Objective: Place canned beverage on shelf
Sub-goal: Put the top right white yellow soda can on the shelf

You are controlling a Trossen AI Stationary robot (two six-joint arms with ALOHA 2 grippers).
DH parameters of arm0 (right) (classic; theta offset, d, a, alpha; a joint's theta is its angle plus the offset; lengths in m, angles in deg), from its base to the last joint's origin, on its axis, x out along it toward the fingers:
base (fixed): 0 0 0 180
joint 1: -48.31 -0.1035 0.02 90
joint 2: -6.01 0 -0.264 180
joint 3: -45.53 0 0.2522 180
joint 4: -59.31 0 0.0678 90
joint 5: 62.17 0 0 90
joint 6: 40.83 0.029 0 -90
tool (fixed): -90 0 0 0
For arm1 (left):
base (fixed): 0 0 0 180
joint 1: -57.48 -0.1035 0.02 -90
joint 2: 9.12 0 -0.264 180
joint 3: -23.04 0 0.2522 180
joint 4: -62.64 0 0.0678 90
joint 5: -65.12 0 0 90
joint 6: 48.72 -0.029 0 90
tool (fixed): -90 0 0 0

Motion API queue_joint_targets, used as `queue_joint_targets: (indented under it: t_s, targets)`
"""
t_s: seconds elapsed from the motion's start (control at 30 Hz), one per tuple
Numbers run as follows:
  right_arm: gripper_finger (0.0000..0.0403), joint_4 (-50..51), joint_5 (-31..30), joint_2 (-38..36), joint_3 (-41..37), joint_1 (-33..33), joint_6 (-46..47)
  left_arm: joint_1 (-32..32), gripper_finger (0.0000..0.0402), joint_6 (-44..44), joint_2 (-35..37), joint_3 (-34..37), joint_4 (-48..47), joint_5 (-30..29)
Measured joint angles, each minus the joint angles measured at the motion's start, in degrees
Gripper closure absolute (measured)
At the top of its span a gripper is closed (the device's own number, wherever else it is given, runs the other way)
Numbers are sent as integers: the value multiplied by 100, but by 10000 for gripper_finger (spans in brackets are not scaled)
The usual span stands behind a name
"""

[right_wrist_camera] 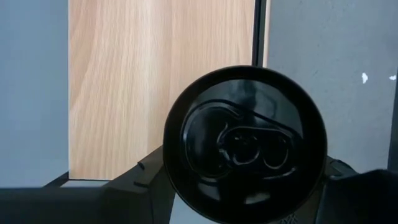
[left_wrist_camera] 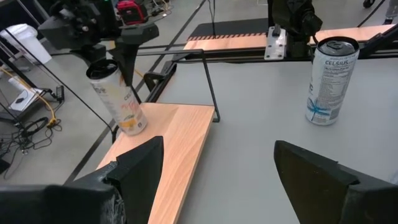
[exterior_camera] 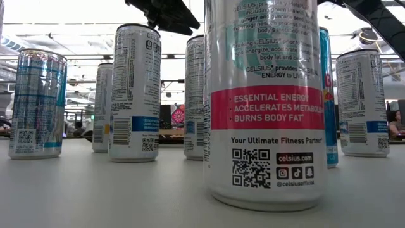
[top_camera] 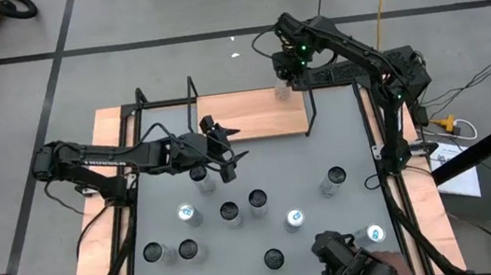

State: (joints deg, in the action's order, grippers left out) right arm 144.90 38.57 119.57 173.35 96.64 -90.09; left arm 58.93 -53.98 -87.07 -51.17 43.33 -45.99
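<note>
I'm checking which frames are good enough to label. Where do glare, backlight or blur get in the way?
Low view: bright ceiling lights behind backlight the cans, and the nearest can fills the frame. Right wrist view: the can top in the right claw is dark, blocking much of the shelf. Left wrist view: evenly lit, own fingers soft.

The right gripper [top_camera: 283,84] holds a can [top_camera: 282,93] over the shelf [top_camera: 252,115].
</note>
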Motion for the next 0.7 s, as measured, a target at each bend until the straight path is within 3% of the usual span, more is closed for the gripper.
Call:
queue_joint_targets:
  t_s: [0.7]
  targets:
    - [175, 130, -15, -4, -1, 9, 16, 0, 103, -2, 0, 0, -19, 9]
